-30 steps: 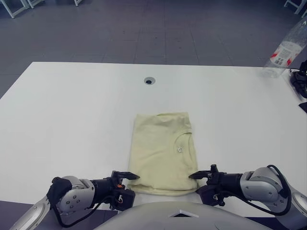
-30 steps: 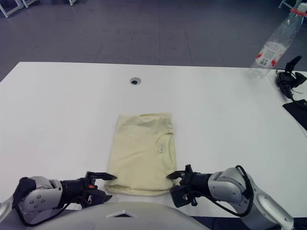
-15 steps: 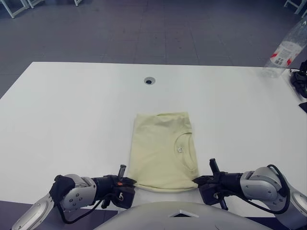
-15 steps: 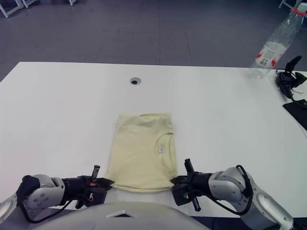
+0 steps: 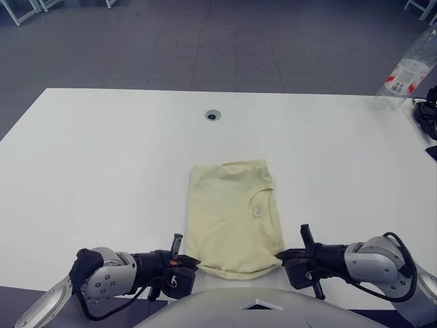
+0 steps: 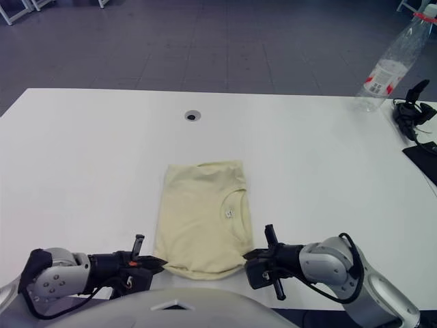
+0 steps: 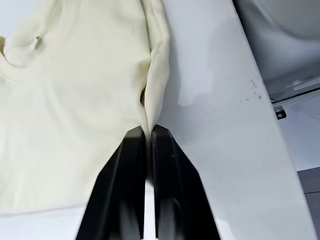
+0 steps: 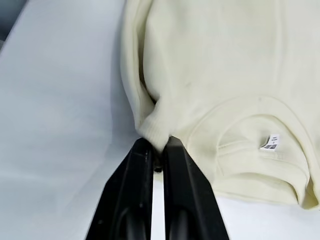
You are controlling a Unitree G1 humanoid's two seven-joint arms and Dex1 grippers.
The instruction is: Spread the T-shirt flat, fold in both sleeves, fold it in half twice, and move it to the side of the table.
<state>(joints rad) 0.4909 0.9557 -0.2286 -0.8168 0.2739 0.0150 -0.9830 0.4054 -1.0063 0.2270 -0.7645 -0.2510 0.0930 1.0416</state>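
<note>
A pale yellow T-shirt (image 5: 232, 215) lies folded into a rectangle on the white table (image 5: 102, 171), collar and label facing up. My left gripper (image 5: 191, 262) is shut on the T-shirt's near left corner, and the left wrist view shows cloth (image 7: 75, 90) pinched between the black fingers (image 7: 125, 165). At the near right corner, my right gripper (image 5: 278, 255) is shut on the T-shirt; in the right wrist view the fabric (image 8: 210, 65) bunches at the fingertips (image 8: 142, 150). The near edge is slightly lifted and curved.
A round cable hole (image 5: 213, 115) sits in the table beyond the shirt. A clear plastic bottle (image 5: 408, 65) stands at the far right, with black gear (image 5: 427, 116) beside it. Bare table lies left and right of the shirt.
Both grippers, open beside the near corners a second ago, have shut on them. The T-shirt's near edge has lifted and drawn slightly inward.
</note>
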